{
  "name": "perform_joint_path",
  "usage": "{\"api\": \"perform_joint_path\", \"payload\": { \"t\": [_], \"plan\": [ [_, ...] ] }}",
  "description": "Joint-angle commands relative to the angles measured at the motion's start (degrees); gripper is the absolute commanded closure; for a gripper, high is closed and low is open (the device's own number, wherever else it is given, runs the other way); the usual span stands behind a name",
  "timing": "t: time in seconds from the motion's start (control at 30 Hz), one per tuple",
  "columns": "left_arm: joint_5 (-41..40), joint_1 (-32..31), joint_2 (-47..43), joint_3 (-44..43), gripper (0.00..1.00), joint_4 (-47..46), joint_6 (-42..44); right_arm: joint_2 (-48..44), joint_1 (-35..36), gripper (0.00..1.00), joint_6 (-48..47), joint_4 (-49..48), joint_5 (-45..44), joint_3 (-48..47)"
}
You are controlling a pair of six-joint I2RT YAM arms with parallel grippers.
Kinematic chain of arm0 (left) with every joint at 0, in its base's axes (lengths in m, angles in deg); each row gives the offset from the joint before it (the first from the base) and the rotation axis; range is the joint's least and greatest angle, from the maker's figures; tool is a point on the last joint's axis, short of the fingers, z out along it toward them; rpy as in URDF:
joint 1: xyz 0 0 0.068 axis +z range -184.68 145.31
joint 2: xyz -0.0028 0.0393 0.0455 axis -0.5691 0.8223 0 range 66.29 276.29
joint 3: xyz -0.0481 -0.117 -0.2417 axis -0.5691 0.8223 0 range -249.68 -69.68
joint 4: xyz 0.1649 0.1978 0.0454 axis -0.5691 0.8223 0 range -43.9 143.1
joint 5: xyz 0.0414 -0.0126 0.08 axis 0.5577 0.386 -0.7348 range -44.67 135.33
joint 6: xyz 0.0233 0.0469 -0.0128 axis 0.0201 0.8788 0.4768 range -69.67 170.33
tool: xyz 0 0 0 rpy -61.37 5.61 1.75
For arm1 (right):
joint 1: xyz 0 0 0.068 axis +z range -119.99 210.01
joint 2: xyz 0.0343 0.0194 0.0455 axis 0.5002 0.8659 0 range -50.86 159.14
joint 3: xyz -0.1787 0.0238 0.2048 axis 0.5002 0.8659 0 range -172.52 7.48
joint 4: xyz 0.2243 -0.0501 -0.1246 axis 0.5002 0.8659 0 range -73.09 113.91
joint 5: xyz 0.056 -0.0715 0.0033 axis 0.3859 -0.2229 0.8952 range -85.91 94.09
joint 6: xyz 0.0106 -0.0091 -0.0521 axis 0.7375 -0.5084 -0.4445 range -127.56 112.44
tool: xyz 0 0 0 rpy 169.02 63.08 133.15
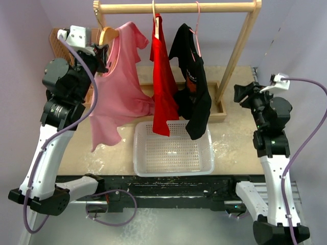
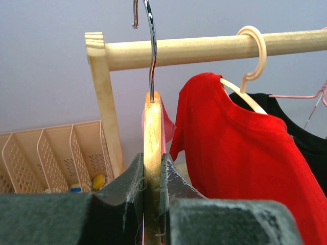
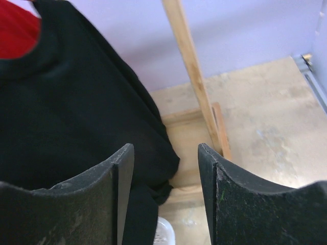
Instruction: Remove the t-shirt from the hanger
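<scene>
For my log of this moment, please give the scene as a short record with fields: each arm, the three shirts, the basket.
left fingers: shut on the wooden hanger that carries the pink t-shirt
right fingers: open, empty, beside the black t-shirt
rail: red t-shirt and black t-shirt hang on it
white basket: empty, below the red and black shirts

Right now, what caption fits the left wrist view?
Left gripper clamped on the wooden hanger, red t-shirt and black t-shirt hanging from the rail beside it.
</scene>
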Motion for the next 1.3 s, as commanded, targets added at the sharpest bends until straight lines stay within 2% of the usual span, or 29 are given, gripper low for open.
{"api": "perform_joint_path", "payload": {
  "t": [0.0, 0.13, 0.3, 0.5, 0.63, 0.83, 1.03, 1.17, 1.27],
  "plan": [
    [-0.84, -0.14, -3.92, -1.81, 1.0, 2.82, -1.98, 3.26, 0.05, 0.42, -0.54, -7.51, 9.65, -5.98],
    [-1.22, -0.13, -6.98, -1.99, 1.0, 7.92, -3.32, 8.57, 3.78, 0.38, -1.13, -10.01, 12.91, -12.32],
    [-0.87, -0.14, -10.5, -2.25, 1.0, 13.32, -3.15, 18.13, 23.78, 0.37, -10.1, -7.55, 2.04, -24.63],
    [-1.45, -0.12, -14.23, 0.82, 1.0, 16.24, -2.77, 30.33, 36.66, 0.37, -15.57, -4.55, -0.49, -39.62],
    [-1.1, -0.12, -18.18, 6.39, 1.0, 14.18, -3.56, 37.3, 45.2, 0.39, -20.89, -1.71, -3.88, -49.38],
    [1.59, -0.13, -22.32, 13.36, 1.0, 8.56, -3.74, 45.09, 51.45, 0.44, -22.87, -0.27, -2.96, -57.59],
    [1.96, -0.12, -24.15, 19.67, 1.0, -0.11, -2.0, 50.35, 53.25, 0.46, -22.43, -4.93, -1.46, -56.62],
    [0.2, -0.13, -21.17, 19.59, 1.0, -2.74, 0.91, 55.57, 53.27, 0.52, -22.69, -7.95, -1.75, -57.69],
    [1.67, -0.14, -20.58, 21.84, 1.0, -6.62, -0.68, 58.33, 53.27, 0.6, -22.76, -9.64, -0.6, -58.41]
  ]
}}
